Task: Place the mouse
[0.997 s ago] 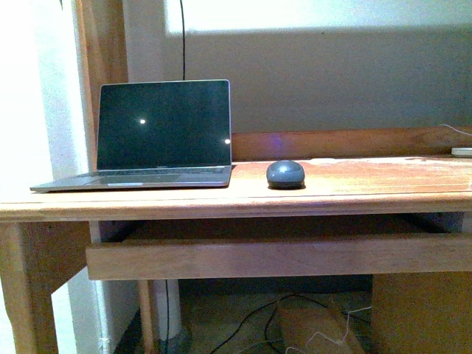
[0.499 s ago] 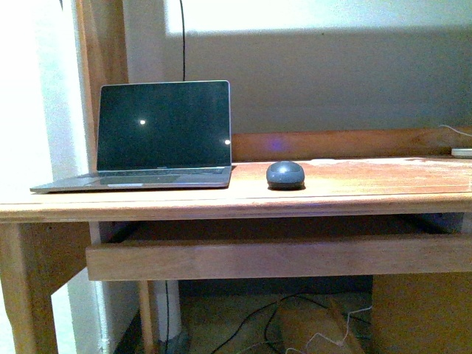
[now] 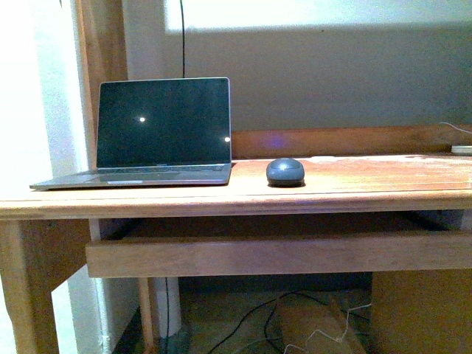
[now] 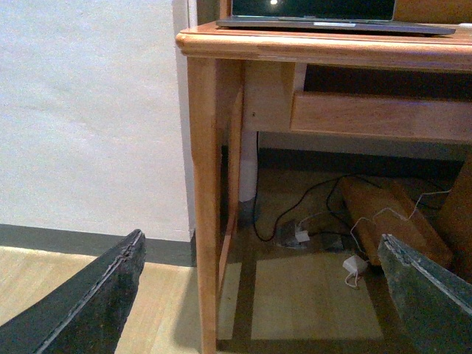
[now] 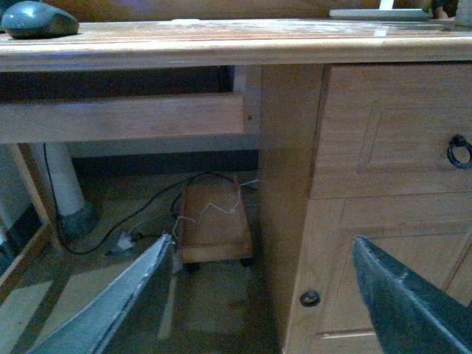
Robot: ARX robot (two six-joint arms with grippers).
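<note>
The mouse (image 3: pixel 285 171), a small dark grey dome, rests on the wooden desk (image 3: pixel 354 193) just right of the open laptop (image 3: pixel 155 133). It also shows in the right wrist view (image 5: pixel 38 20) on the desktop. Neither arm shows in the front view. My left gripper (image 4: pixel 262 295) is open and empty, low beside the desk's left leg (image 4: pixel 205 192). My right gripper (image 5: pixel 265 302) is open and empty, low in front of the desk's drawer cabinet (image 5: pixel 391 184).
A pull-out shelf (image 3: pixel 280 254) hangs under the desktop. Cables and a small wheeled wooden board (image 5: pixel 215 225) lie on the floor beneath. A pale flat object (image 3: pixel 462 150) sits at the desk's far right. A white wall (image 4: pixel 88 110) stands left of the desk.
The front view has shifted up very slightly. The mouse and laptop have not moved.
</note>
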